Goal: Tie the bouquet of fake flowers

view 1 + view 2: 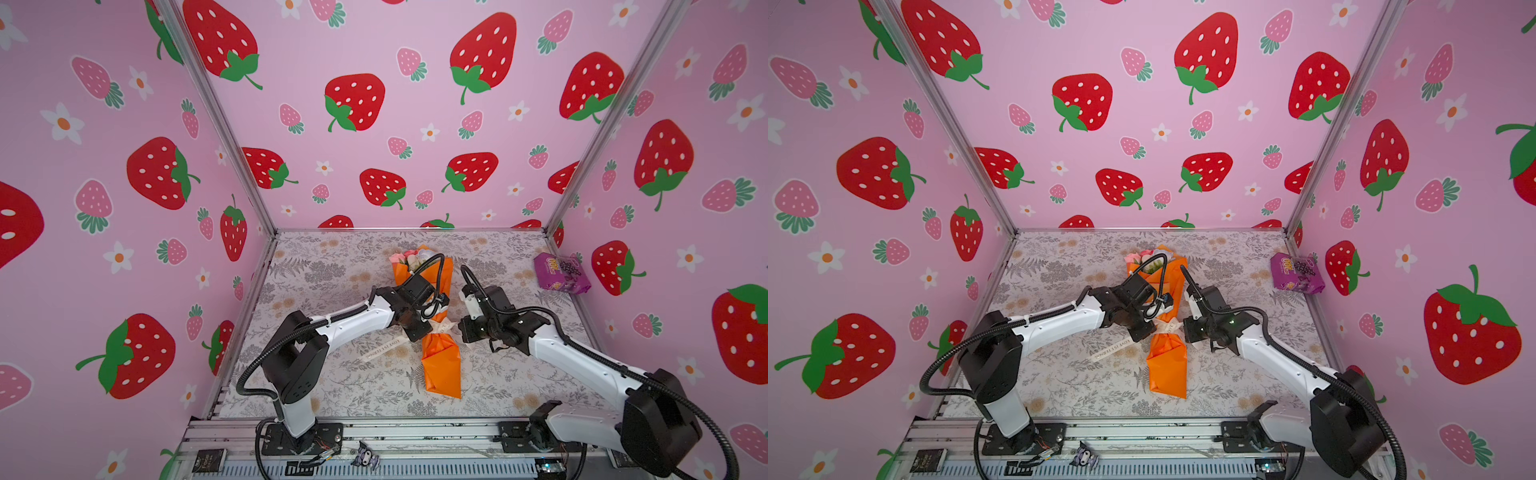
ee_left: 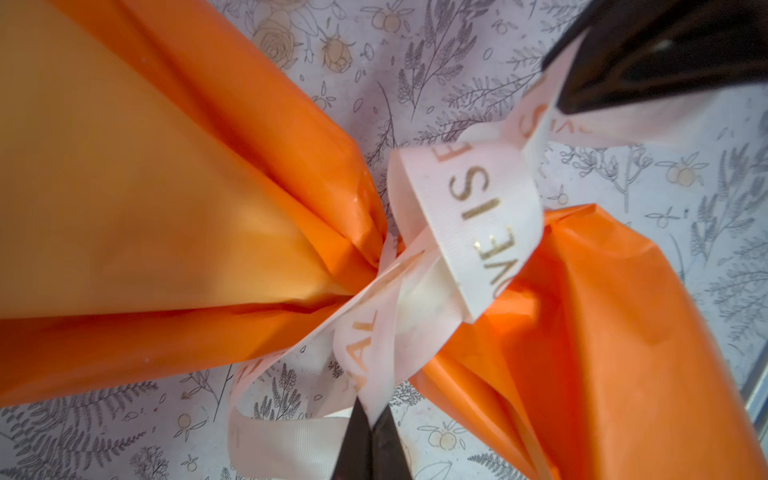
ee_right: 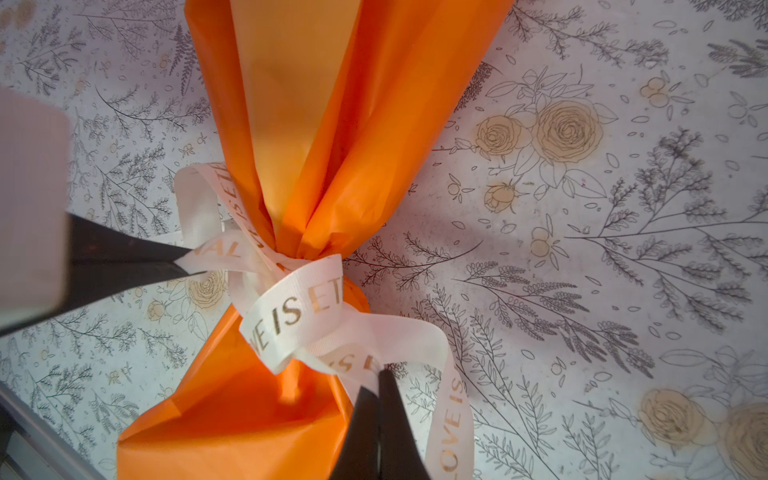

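Bouquet of fake flowers (image 1: 441,365) lies flat midway on the table (image 1: 324,390), blooms far, orange wrap flaring near; judged light, crinkly and slick, so hold it at the cinched waist, not the soft heads. Left gripper (image 2: 372,415) and right gripper (image 3: 377,380) are each pinched tight on a strand of cream ribbon (image 2: 465,216), left and right of that waist. Wrist views show the half-formed knot and both pinches; top views hide these under the arms but alone show the blooms.

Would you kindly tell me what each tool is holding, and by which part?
Both hold the cream ribbon tied round the bouquet: left tool pinches one strand, right tool another on the opposite side.
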Motion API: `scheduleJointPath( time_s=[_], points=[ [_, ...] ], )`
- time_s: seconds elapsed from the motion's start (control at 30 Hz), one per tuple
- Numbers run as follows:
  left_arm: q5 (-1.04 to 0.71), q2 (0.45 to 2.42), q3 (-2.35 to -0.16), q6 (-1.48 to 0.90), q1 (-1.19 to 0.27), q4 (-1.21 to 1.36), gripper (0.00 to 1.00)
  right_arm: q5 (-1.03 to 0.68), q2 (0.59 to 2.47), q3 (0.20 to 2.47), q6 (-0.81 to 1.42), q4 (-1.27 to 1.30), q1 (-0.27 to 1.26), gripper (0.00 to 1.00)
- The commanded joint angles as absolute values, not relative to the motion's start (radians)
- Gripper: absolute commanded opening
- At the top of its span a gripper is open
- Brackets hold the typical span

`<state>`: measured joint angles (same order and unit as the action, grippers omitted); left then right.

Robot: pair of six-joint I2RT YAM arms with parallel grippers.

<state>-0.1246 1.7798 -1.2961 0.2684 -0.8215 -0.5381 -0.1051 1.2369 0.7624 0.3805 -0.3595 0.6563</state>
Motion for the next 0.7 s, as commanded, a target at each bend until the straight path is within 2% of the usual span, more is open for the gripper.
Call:
scheduleJointPath(
  time_s=[0.0,0.67],
  points=[
    [-0.151,1.787,-1.339,0.284,-0.828,-0.557,0.0,-0.105,1.223,0.778,0.381,-0.358,0.651,0.03],
    [-0.032,1.729,-1.298,0.279,-0.773,-0.613,0.0,-0.097,1.221,0.777,0.38,-0.358,0.652,0.03]
  ],
)
